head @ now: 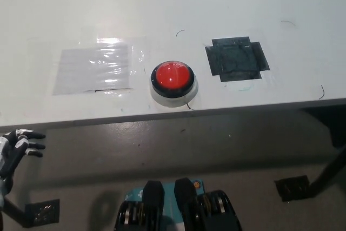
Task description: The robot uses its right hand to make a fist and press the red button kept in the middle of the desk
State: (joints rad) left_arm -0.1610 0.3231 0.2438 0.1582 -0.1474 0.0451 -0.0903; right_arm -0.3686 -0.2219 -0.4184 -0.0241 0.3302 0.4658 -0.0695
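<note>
Head view: red button (172,76) untouched near the desk's (216,4) front edge.
It sits between a clear taped sheet (93,69) on its left and a black tape patch (236,59) on its right. White left hand (15,147) hangs below the desk edge, fingers spread, holding nothing.

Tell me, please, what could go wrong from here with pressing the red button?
The button sits close to the desk's near edge, so a fist coming in low might hit the edge first. The right robot hand is out of view, so its aim cannot be checked. The left robot hand rests open below the desk, well clear.
</note>
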